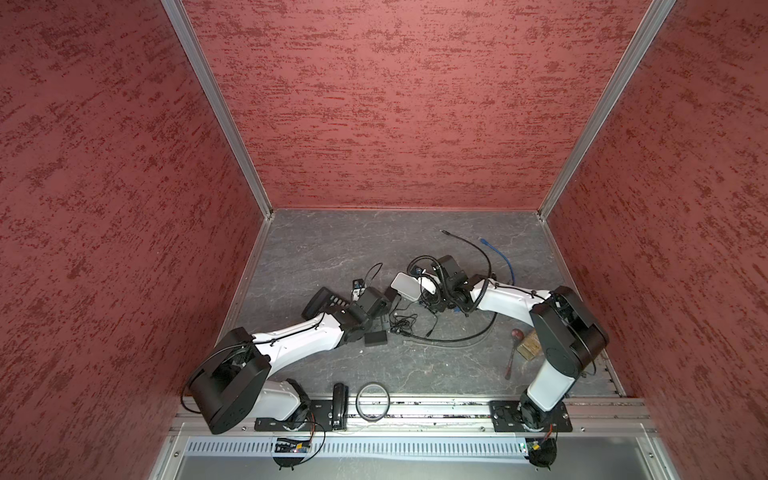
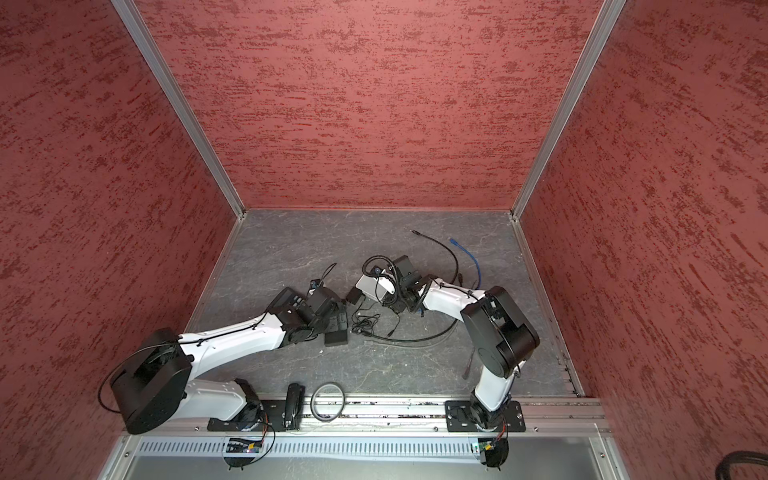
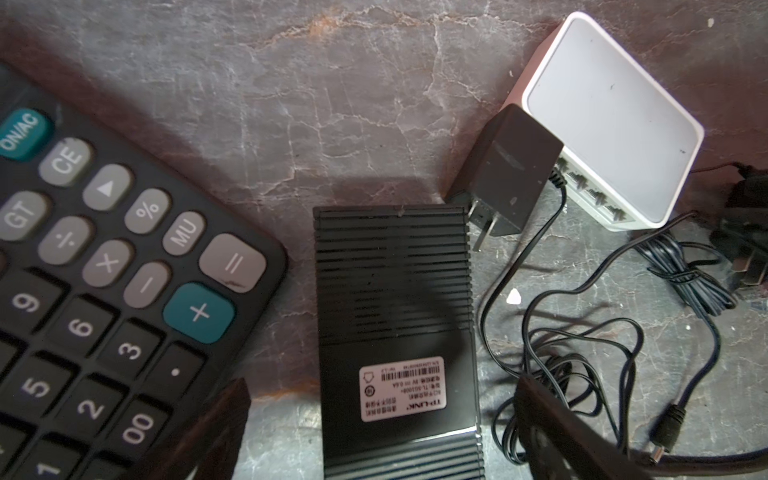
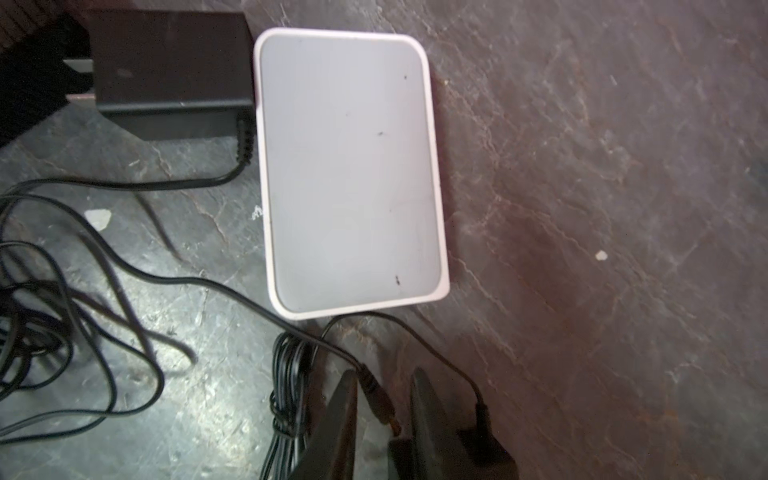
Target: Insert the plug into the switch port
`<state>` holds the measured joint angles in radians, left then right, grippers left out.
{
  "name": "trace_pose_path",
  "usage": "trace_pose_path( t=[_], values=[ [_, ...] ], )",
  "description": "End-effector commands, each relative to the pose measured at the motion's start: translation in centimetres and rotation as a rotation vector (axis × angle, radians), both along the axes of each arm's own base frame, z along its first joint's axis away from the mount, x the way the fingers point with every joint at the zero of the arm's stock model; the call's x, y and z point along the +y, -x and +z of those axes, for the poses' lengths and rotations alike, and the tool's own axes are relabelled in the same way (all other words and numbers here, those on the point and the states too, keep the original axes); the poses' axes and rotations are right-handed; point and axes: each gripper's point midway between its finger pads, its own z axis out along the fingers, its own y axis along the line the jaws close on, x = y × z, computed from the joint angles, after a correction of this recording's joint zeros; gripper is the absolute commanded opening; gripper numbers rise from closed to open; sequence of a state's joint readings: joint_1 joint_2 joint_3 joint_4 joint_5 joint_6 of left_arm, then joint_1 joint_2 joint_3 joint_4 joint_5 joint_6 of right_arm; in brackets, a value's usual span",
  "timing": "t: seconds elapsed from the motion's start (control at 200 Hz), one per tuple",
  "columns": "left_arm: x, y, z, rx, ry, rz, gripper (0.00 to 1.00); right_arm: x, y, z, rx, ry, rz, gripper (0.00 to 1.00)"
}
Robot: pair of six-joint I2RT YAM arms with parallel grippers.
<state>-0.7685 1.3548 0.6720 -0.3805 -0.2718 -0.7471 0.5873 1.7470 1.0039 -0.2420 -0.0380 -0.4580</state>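
A small barrel plug on a floppy black cord sits between the narrowed fingers of the right gripper, near the white switch; whether they pinch it is unclear. It looks light and rigid, best held by its collar. The left gripper gapes open.

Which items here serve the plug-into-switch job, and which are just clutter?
Job: plug, between the fingers of the right claw; white switch.
Clutter: calculator; blue cable; screwdriver; ring.
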Motion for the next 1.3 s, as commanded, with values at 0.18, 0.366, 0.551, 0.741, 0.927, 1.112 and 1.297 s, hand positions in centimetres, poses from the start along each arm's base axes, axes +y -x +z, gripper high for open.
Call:
trace_pose_path(
  t=[0.18, 0.366, 0.551, 0.741, 0.927, 1.112, 1.297],
  values=[
    [0.7, -0.2, 0.4, -0.032, 0.004, 0.027, 1.0, -1.0, 0.8, -0.7, 0.042, 0.074, 0.053, 0.26],
    [0.7, -0.3, 0.5, -0.037, 0.009, 0.031, 1.0, -0.8, 0.7, -0.9, 0.053, 0.067, 0.062, 0.26],
    [0.6, -0.4, 0.6, -0.038, 0.012, 0.032, 1.0, -0.3, 0.3, -1.1, 0.064, 0.065, 0.078, 0.27],
    [0.8, -0.3, 0.3, -0.033, 0.011, 0.036, 1.0, -0.4, -0.1, -1.6, 0.076, 0.095, 0.077, 0.27],
    [0.9, -0.2, 0.2, -0.031, 0.007, 0.038, 1.0, -0.6, 0.1, -2.0, 0.095, 0.107, 0.077, 0.27],
    [0.8, -0.3, 0.2, -0.034, 0.008, 0.038, 1.0, -0.7, 0.4, -2.4, 0.115, 0.113, 0.082, 0.27],
    [0.6, -0.5, 0.2, -0.033, 0.009, 0.038, 1.0, -0.5, 0.4, -2.5, 0.131, 0.11, 0.09, 0.26]
  ],
)
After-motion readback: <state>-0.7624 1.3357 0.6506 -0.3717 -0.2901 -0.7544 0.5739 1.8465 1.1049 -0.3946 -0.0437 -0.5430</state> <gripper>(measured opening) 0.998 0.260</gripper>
